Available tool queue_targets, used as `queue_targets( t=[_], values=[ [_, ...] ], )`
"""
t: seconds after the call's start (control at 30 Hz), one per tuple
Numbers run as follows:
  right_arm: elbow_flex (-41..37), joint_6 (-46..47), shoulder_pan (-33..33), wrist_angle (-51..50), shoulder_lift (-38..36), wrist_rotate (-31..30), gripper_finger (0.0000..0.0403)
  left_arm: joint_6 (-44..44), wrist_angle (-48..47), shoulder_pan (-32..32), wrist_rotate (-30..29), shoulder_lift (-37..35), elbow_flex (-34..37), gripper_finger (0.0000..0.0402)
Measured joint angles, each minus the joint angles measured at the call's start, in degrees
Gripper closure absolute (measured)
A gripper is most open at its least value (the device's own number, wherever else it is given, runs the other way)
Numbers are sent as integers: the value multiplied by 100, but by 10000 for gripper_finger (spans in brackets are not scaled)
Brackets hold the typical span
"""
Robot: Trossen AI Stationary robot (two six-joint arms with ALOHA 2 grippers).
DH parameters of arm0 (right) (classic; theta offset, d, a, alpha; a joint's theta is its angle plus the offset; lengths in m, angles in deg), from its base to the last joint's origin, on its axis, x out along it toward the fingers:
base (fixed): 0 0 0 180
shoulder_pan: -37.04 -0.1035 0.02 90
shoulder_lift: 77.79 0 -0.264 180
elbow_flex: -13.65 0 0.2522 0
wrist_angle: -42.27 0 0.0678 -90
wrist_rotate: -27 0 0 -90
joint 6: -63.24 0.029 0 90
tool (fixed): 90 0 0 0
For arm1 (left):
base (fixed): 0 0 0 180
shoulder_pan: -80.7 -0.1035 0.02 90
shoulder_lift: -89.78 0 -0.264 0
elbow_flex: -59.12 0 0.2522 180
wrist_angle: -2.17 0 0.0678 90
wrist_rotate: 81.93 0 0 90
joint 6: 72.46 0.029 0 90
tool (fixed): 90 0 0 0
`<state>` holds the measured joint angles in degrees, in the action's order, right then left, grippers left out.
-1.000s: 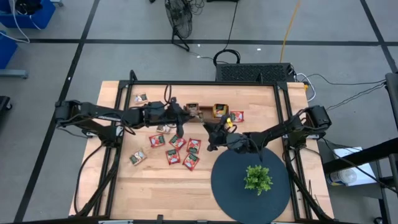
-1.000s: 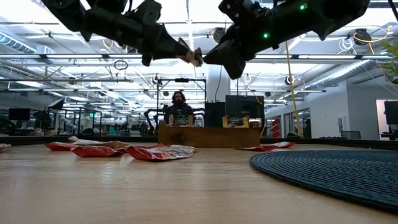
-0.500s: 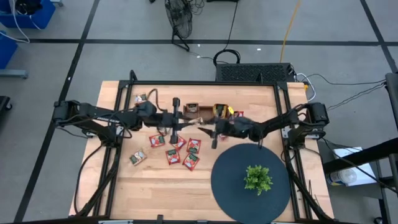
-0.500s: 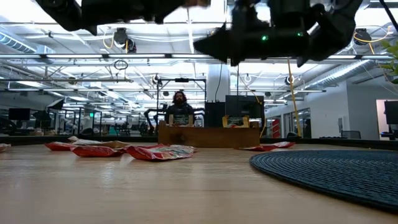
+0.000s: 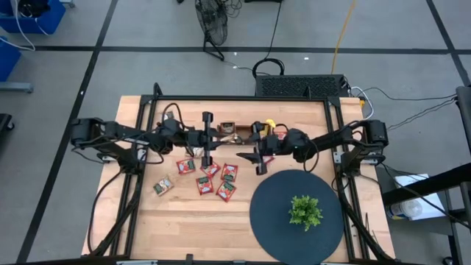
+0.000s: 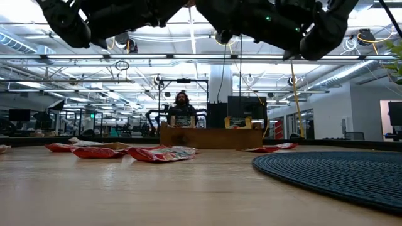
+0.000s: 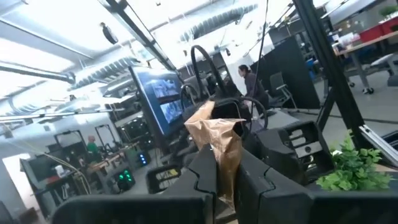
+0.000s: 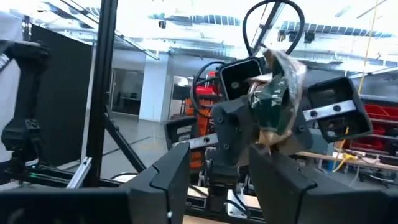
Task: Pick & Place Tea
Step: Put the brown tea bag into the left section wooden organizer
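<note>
While both arms meet mid-table in high view, left gripper (image 5: 207, 138) and right gripper (image 5: 257, 149) face each other near wooden tray (image 5: 234, 131); red sachets (image 5: 208, 177) lie scattered just nearer. Left wrist view: fingers (image 7: 202, 171) clamp crumpled sachet (image 7: 219, 140). Right wrist view: right fingers (image 8: 168, 174) spread apart, nothing between.
</note>
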<state>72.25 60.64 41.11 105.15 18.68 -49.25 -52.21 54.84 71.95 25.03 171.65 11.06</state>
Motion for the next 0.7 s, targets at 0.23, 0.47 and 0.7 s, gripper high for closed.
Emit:
queue_targets(
  t=[0.23, 0.47, 0.7],
  values=[
    [46, 130, 108, -8, 0, -4, 236, 20, 81, 20, 45, 51, 0, 377],
    [50, 134, 112, 282, 0, -50, 249, -29, 94, 4, 102, 45, -4, 377],
    [50, 133, 112, 374, 0, -57, 257, -44, 94, 4, 119, 40, -4, 378]
  ],
)
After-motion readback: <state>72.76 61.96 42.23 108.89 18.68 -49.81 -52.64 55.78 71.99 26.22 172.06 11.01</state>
